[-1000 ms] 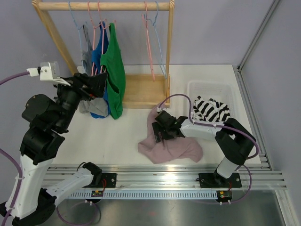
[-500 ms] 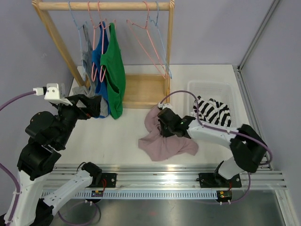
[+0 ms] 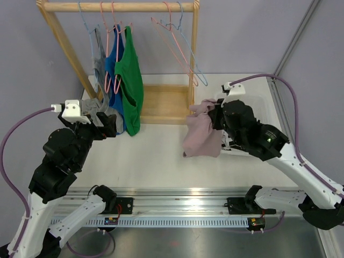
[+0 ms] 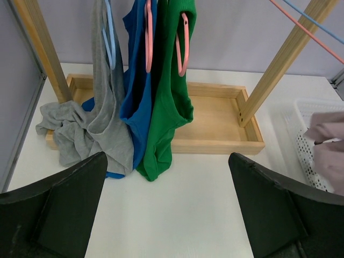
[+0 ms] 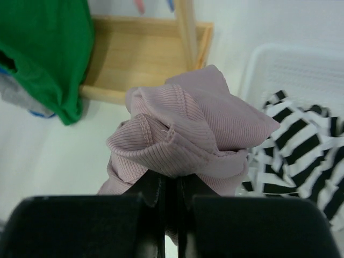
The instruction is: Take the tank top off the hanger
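A pink ribbed tank top (image 3: 203, 134) hangs bunched from my right gripper (image 3: 219, 114), off the table, beside the white basket. In the right wrist view the jaws are shut on the pink tank top (image 5: 188, 129), with my right gripper (image 5: 171, 185) pinching a fold of it. An empty pink hanger (image 3: 171, 43) and an empty blue hanger (image 3: 189, 60) swing tilted on the rail's right end. My left gripper (image 3: 106, 123) is open, with nothing in my left gripper (image 4: 166, 161), facing the hung clothes from a short way back.
Green (image 3: 130, 80), blue (image 3: 112, 64) and grey (image 3: 99, 67) tops hang at the left of the wooden rack (image 3: 118, 6); the grey one (image 4: 97, 123) droops onto the rack's base tray (image 4: 215, 118). The white basket (image 5: 285, 64) holds a striped garment (image 5: 301, 161).
My right gripper shut on the pink top lying on the table, then lifted it up and right toward the basket. The left arm drew back from the rack. The empty hangers swung right.
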Controlling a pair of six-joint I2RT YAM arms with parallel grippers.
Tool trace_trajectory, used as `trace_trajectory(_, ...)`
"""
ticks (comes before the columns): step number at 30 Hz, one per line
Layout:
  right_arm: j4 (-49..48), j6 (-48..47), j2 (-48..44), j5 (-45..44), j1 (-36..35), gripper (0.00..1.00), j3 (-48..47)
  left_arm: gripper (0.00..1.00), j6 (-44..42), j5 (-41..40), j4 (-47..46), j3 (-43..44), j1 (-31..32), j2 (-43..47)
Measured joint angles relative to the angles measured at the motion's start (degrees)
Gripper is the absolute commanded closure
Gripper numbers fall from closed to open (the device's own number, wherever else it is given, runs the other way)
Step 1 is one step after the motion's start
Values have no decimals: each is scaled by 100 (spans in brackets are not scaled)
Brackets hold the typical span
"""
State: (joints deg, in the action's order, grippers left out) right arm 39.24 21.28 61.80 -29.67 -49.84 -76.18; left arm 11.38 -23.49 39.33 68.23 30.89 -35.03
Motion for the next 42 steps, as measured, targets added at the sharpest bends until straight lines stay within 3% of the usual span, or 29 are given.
trace_trajectory(10,647,-739,114,-595,1530,100,-789,1,-105,-197,-46,-39,0,133)
trace_trajectory(19,37,-933,861,262,3060,100,-407,1,-109,-208,-90,-125,0,129)
trace_trajectory(21,-199,-887,1228,549,3305,90,-116,1,-105,-210,-90,-122,0,127)
trace_trajectory(23,-321,-774,1700,791,3633,63,136,1,-81,-214,-74,-101,0,116)
trace_trajectory(24,-367,-706,1945,863,3727,39,256,1,-63,-216,-26,-52,0,83)
trace_trajectory(26,-345,-538,2308,979,3827,1,452,1,0,-225,74,160,0,-13)
trace_trajectory(32,-240,-363,1875,1056,3827,1,761,1,109,-264,385,1360,0,-531)
trace_trajectory(36,-400,-205,505,1399,3827,1,789,1,111,-280,527,2341,0,-1187)
trace_trajectory(42,-831,-74,-1145,2719,3827,0,1023,1,28,-229,584,3543,-31,-2651)
